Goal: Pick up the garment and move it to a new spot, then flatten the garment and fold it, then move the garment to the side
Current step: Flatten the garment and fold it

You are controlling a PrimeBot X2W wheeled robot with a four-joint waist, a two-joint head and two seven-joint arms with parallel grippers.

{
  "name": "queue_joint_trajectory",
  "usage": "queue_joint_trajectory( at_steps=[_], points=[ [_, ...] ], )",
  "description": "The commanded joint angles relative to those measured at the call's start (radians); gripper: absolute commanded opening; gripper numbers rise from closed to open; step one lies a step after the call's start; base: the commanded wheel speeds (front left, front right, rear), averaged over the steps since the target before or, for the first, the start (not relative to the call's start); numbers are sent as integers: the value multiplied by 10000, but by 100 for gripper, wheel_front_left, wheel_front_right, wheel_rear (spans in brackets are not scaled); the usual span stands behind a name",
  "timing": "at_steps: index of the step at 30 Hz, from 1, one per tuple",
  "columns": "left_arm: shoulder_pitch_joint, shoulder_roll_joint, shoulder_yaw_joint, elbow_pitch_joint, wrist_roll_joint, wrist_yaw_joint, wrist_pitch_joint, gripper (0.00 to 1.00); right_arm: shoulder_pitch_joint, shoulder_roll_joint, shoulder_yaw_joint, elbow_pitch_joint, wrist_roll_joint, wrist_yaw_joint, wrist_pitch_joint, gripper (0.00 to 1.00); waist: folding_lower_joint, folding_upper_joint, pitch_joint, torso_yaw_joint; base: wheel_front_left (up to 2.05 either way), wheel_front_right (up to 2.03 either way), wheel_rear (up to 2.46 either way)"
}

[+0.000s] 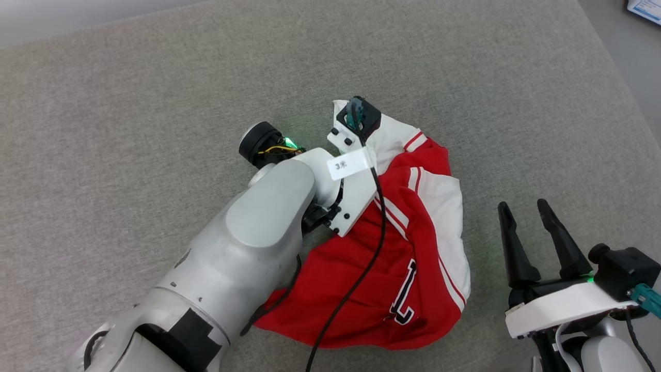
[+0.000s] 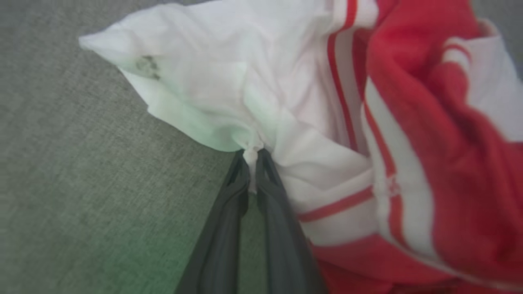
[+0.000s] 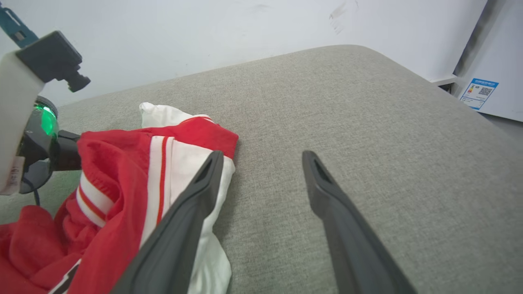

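A wide grey fabric surface (image 1: 155,77) spreads beneath everything, with a pale wall (image 3: 204,32) behind its far edge. The garment (image 1: 356,279) lies crumpled near the middle of the surface, red body toward the robot and white sleeve panel (image 2: 229,81) at the far end. The pale left arm (image 1: 248,243) reaches over the garment's left part. The left gripper (image 2: 253,157) has its fingers pressed together on a small pinch of the white fabric at the sleeve's edge. The right gripper (image 1: 522,205) sits just beside the garment's right edge, fingers spread apart and holding nothing. A black cable (image 1: 361,268) crosses the red cloth beside the dark lettering (image 1: 405,289). A blue-and-white sticker (image 3: 478,93) shows at the far right.
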Motion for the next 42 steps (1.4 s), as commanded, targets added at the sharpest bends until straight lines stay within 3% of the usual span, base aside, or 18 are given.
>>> queue_joint_trajectory(
  at_steps=[1, 9, 18, 23, 31, 39, 42],
  points=[
    [226, 116, -67, 208, 35, 12, -342, 0, -84, 21, -57, 27, 21, -7, -63, 100, 0, 0, -80, 84, 0, 0, 0],
    [461, 390, 487, -84, -128, 234, -2978, 0, 77, 18, -336, -30, -338, -5, 164, 100, 0, 0, -773, 670, 0, 0, 0],
    [1772, 1599, 1125, -2146, -307, 1027, -4556, 0, 460, 16, -708, -246, -468, -5, 537, 100, 0, 0, -1523, 1694, 0, 0, 0],
    [3152, 2550, 1549, -4115, -533, 1804, -4623, 0, 658, 16, -836, -330, -476, -5, 781, 100, 0, 0, -1850, 2125, 0, 0, 0],
    [6486, 3936, 2261, -7268, -1125, 3561, -4387, 0, 1009, 14, -1007, -414, -484, -5, 1101, 100, 0, 0, -2302, 2517, 0, 0, 0],
    [9769, 3999, 3011, -7992, -2320, 4856, -4849, 0, 1253, 16, -1005, -569, -513, -5, 1477, 100, 0, 0, -2600, 2585, 0, 0, 0],
    [10204, 3787, 3153, -7798, -2544, 4932, -5231, 0, 1342, 16, -1068, -690, -537, -5, 1573, 100, 0, 0, -2697, 2593, 0, 0, 0]
  ],
)
